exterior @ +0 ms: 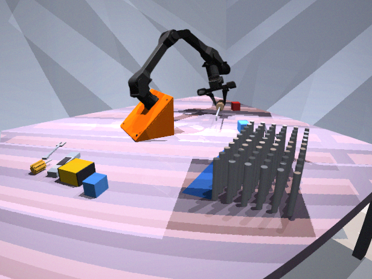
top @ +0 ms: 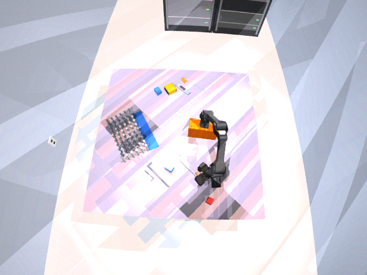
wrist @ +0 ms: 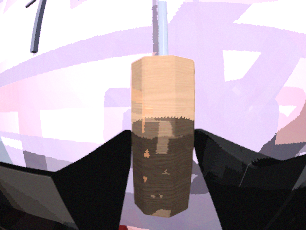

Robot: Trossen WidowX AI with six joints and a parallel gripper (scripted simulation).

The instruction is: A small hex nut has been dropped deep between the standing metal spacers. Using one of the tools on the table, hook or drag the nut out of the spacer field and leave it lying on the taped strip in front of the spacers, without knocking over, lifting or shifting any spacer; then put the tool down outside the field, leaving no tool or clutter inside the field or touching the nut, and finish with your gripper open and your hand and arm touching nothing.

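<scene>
My gripper [top: 199,174] [exterior: 220,100] [wrist: 162,135] is shut on the wooden handle [wrist: 162,105] [exterior: 220,105] of a hook tool, whose thin metal rod [wrist: 158,22] [exterior: 218,113] [top: 187,163] points away from the fingers. I hold it raised above the table, at some distance from the spacers. The standing grey spacers [top: 126,135] [exterior: 259,166] form a dense field. The blue taped strip [top: 146,129] [exterior: 199,182] lies along one side of it. I cannot see the hex nut among the spacers.
The arm's orange base [top: 202,131] [exterior: 151,121] stands mid-table. An L-shaped bar [top: 158,175] [wrist: 36,22] and a small blue cube [top: 170,168] [exterior: 242,124] lie near the gripper. A red cube [top: 210,200] [exterior: 235,105] lies beyond. A yellow box [top: 170,88] [exterior: 75,172], a blue box [top: 158,90] [exterior: 95,185] and a screwdriver [exterior: 38,166] sit far off.
</scene>
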